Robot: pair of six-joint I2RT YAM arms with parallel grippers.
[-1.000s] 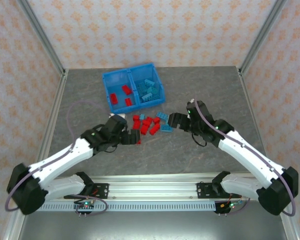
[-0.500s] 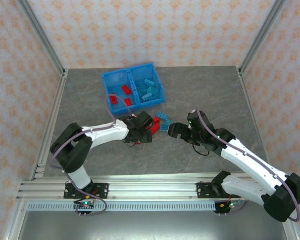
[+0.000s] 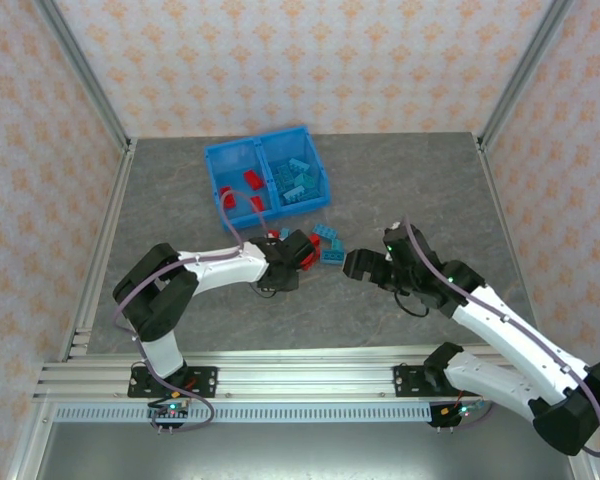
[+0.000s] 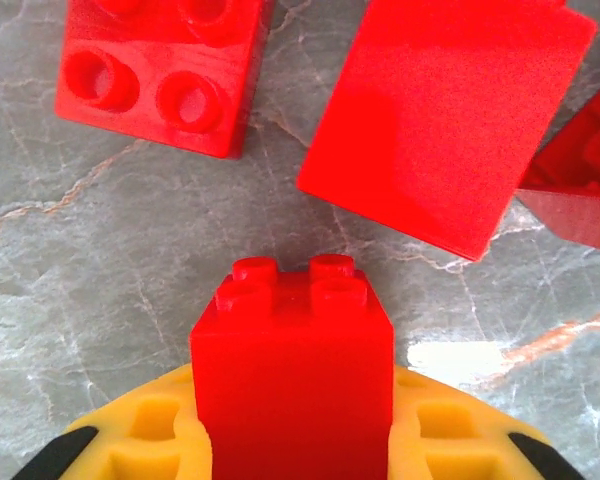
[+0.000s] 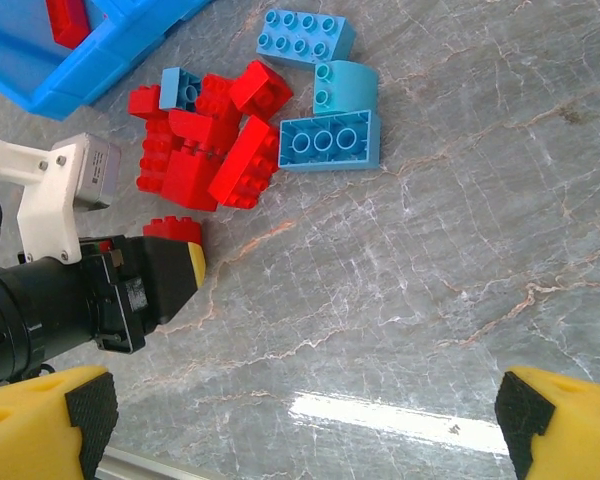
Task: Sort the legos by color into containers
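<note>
Just in front of the blue bin [image 3: 255, 141], the left gripper [image 3: 292, 262] clamps 1 red brick [image 4: 292, 370] beside the loose pile [image 5: 210, 140] and should lift straight up before crossing to the bin's red-filled compartment [image 3: 235, 166], while the right gripper [image 3: 350, 265] hovers open-jawed.

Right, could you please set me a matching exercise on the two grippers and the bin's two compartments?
Things:
1. left gripper
2. right gripper
3. bin's left compartment
4. bin's right compartment

States:
a. holds light blue bricks
b. open, holding nothing
c. shut on a red brick
d. holds red bricks

Pairs: 1-c; 2-b; 3-d; 4-a
</note>
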